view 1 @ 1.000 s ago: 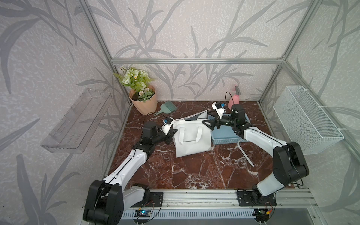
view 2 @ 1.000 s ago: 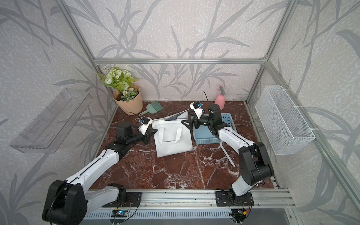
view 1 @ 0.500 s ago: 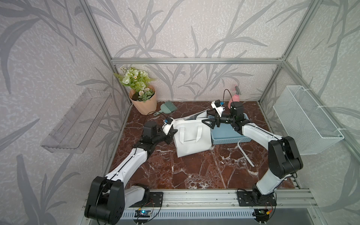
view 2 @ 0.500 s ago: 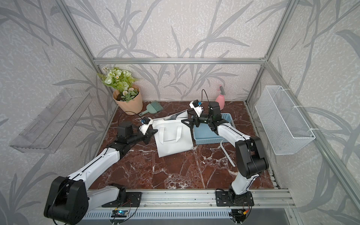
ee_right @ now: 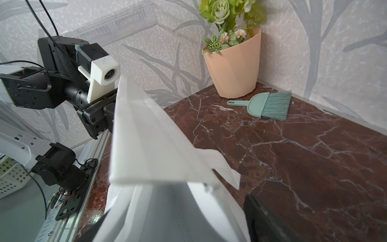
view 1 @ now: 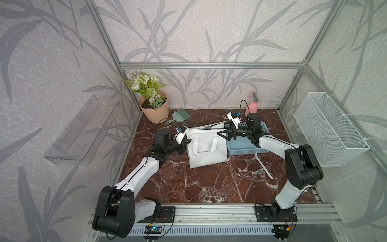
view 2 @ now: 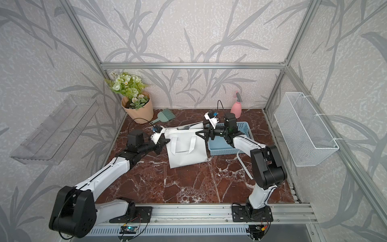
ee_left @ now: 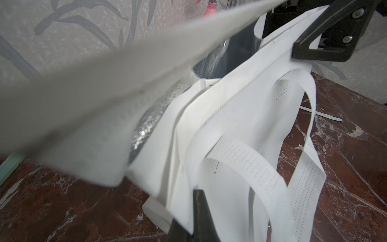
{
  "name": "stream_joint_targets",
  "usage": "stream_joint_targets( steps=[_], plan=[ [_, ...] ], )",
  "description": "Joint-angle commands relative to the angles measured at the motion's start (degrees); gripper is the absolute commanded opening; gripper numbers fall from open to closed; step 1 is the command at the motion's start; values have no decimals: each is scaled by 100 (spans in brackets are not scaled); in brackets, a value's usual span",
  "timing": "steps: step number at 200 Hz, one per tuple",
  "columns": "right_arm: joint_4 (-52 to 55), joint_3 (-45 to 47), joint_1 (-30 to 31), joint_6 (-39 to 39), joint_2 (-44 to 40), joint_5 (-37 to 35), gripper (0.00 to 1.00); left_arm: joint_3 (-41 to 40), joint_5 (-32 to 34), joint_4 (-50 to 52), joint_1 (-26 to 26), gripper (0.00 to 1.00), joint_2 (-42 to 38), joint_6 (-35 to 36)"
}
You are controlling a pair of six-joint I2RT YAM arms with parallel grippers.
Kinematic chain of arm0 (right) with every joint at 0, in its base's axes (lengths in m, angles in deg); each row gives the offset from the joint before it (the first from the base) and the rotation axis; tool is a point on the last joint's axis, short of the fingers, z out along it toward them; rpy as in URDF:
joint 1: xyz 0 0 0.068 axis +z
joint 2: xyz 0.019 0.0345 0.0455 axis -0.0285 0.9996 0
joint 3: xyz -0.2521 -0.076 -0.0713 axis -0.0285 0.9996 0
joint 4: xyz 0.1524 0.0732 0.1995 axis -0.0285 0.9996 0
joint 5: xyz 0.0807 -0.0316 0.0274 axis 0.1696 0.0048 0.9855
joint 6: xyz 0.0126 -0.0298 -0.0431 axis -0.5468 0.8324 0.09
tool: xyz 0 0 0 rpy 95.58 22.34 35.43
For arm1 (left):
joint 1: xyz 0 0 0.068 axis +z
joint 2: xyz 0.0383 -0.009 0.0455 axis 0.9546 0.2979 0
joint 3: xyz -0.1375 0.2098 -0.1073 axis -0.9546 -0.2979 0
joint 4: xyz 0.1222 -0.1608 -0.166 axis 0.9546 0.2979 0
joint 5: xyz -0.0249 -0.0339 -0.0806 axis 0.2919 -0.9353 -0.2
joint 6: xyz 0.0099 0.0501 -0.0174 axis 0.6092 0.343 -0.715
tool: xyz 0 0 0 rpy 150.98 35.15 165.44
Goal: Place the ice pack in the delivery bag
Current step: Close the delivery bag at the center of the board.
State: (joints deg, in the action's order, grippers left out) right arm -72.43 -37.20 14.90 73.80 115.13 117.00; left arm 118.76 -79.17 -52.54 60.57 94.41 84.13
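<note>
The left gripper is seen clamped shut on the left top corner of the delivery bag. No change is noted there vs. a sec ago, and the bag is held upright by it. The bag is found mid-table, btwn the two grippers, and its right side appears to touch the blue basket. In the left wrist view the mouth is shown only partly parted, w/ foil lining glimpsed inside and a loop handle hanging down the front wall.

Further right, the change is found. The right arm's elbow has been swung inward, and the right gripper has been kept at the bag's right top edge. Its jaws are seen well apart, w/ the rim fabric btwn them in the right wrist view. Nothing is pinched yet as far as can be told, though a closing seems to be starting.

The ice pack cannot be made out in any view, so its pos. is not known, and it is not seen in the bag. The bag-opening step is judged to be in hand: once the right rim is gripped, the mouth can be pulled wide. The pack must then be located & fetched, for which one gripper will prob. have to be freed.
</note>
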Motion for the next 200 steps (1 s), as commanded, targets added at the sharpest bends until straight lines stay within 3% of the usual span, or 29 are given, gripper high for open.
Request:
stream_joint_targets(
  steps=[1,79,117,142,181,189,200],
  plan=[
    [-27,177,29,-34,53,22,81,103,-44,280,13,7,112,109],
    [-171,376,34,-70,204,-64,64,-205,13,88,8,30,-92,40],
    [-401,344,34,-269,240,-47,48,-250,92,64,14,21,-171,23],
    [-361,291,40,-313,301,-14,27,-251,36,63,11,22,-205,-1],
    [-487,412,43,-422,259,-25,19,-281,41,25,11,22,-300,-95],
    [-623,462,43,-523,226,0,14,-277,68,14,11,20,-308,-132],
    [-897,540,43,-723,176,48,17,-280,44,-21,14,15,-295,-135]
  ],
)
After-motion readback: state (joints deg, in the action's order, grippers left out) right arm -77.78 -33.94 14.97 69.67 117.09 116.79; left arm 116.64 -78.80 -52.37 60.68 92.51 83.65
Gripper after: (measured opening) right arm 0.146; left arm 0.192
